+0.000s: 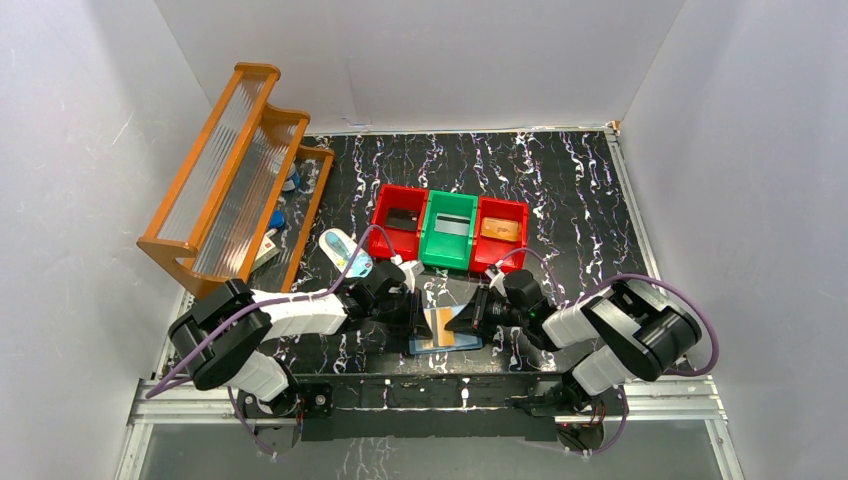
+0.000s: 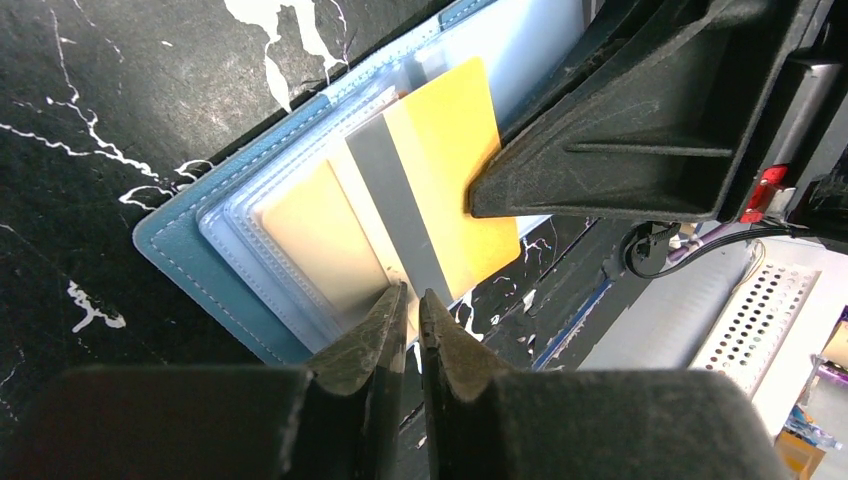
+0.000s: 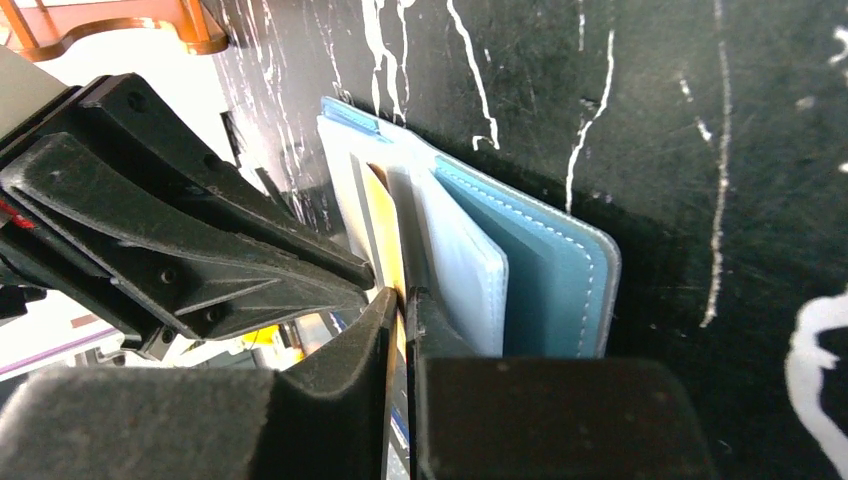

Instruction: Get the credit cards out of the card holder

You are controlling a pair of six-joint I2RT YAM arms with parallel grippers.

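The blue card holder point(image 1: 452, 346) point(image 2: 170, 245) point(image 3: 550, 280) lies open near the table's front edge, between the two arms. A tan-orange credit card point(image 1: 440, 324) point(image 2: 450, 150) point(image 3: 384, 225) with a grey stripe sticks partway out of its clear pockets. My left gripper point(image 1: 418, 318) point(image 2: 412, 298) is pinched shut on the near edge of a clear pocket. From the opposite side, my right gripper point(image 1: 462, 318) point(image 3: 400, 300) is shut on the edge of the orange card. One right finger point(image 2: 620, 130) shows large in the left wrist view.
Behind the holder stand a red bin point(image 1: 399, 222), a green bin point(image 1: 448, 232) and another red bin point(image 1: 500, 228), each with a card in it. A white-and-blue oval case point(image 1: 345, 250) lies left of them. A wooden rack point(image 1: 235, 170) fills the back left.
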